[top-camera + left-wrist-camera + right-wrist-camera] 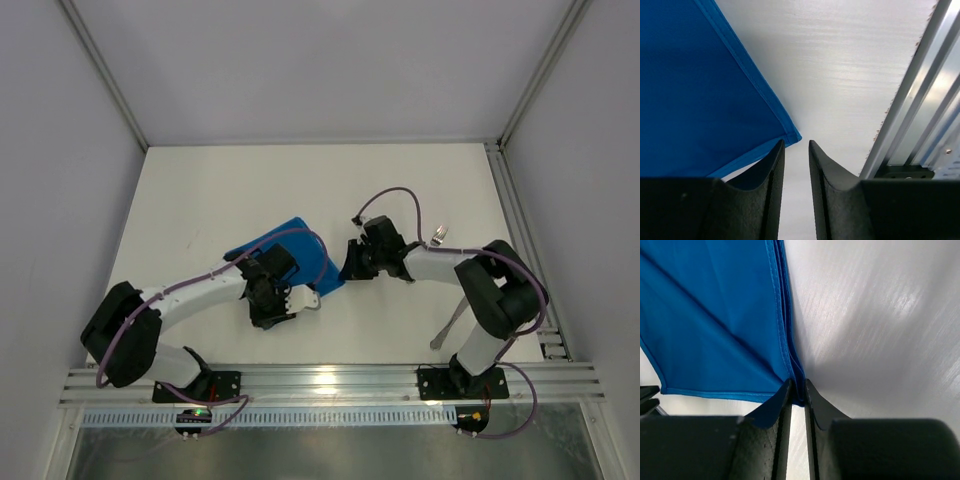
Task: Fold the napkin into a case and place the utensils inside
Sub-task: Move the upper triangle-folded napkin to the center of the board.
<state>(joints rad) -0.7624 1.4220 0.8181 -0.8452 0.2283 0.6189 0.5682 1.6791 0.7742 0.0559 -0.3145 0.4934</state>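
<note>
Napkin (pixel 305 255) half under left arm (pixel 190 295), fork (pixel 438 236) handle behind right arm (pixel 440 265)

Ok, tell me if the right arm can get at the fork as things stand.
Probably not straight away. The right pincer is pinching the napkin at its edge, and the fork lies behind it, beside the forearm. It would likely have to let go and pull back first.
</note>
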